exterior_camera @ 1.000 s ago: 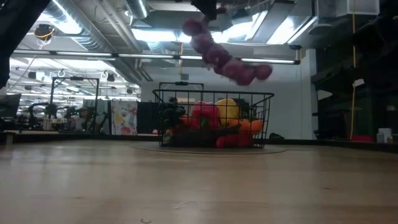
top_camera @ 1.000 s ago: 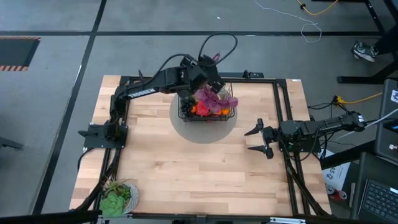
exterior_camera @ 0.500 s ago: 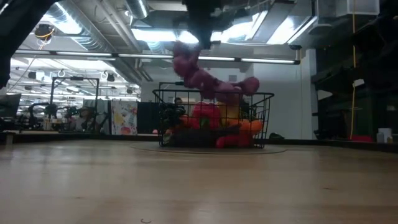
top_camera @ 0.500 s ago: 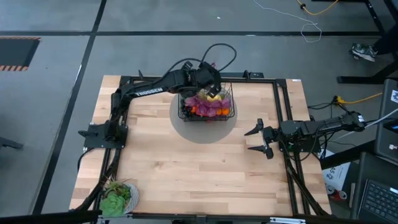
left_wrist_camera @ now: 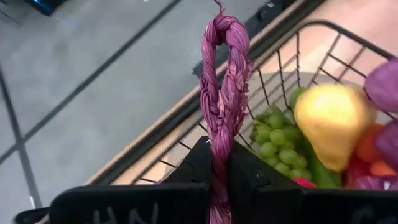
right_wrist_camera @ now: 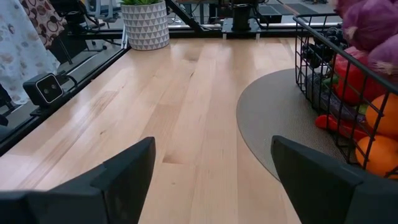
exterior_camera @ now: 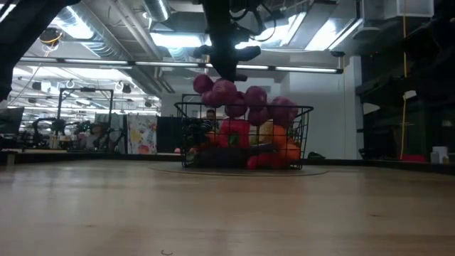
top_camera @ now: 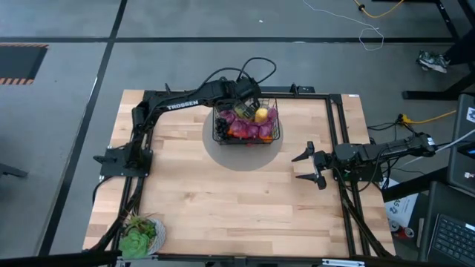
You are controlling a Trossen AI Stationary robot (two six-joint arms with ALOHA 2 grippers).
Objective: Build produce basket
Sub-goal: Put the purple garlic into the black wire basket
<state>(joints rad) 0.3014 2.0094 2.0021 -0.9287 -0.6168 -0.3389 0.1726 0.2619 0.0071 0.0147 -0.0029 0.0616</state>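
Over the wire-mesh basket [top_camera: 247, 124], left gripper [left_wrist_camera: 219, 163] pinches the twisted purple string [left_wrist_camera: 224, 81]; right gripper [top_camera: 306, 165] gapes

Even overhead light lay flat on pale wooden table [top_camera: 223, 200]; only faint shadows beside black wire-mesh basket [top_camera: 247, 123]. Low view was dim, backlit: bright ceiling strip lights [exterior_camera: 284, 69] above basket glared, nearest tabletop blurred. Left wrist view: twisted purple string loop [left_wrist_camera: 224, 93] sharp, grey floor [left_wrist_camera: 74, 93] beyond it soft. Right wrist view bright, with slight bending at edges.

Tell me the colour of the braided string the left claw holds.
Purple string, clearest in the left wrist view.
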